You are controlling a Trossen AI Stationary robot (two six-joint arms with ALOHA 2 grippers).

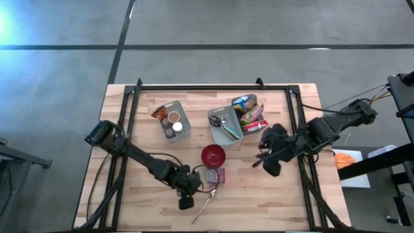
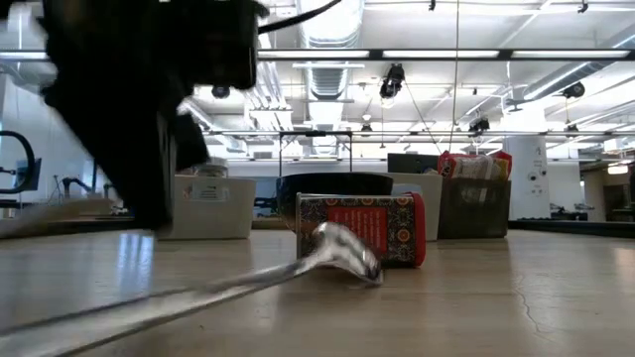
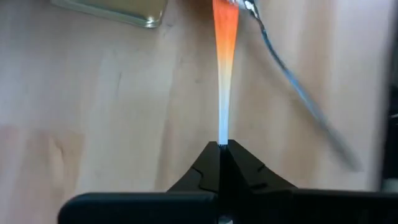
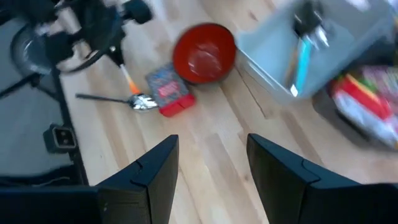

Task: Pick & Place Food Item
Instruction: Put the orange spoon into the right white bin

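Lighting bright, even; ceiling strip lights point(image 2: 427, 54) glared in low view. Spoon point(image 2: 342, 253) foreground blurred. Right wrist view motion-smeared; bluish glare at high view's corner.

Four views, one surface point(image 1: 259, 200)
Overhead looked straight down; low sat level, near the spoon point(image 2: 337, 253), which the right wrist view shared.

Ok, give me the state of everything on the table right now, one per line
left gripper: shut on a thin orange-and-white strip
right gripper: open, empty, above the table
red bowl: upright, looks empty
red packet: lying flat beside the bowl
spoon: lying loose on the table
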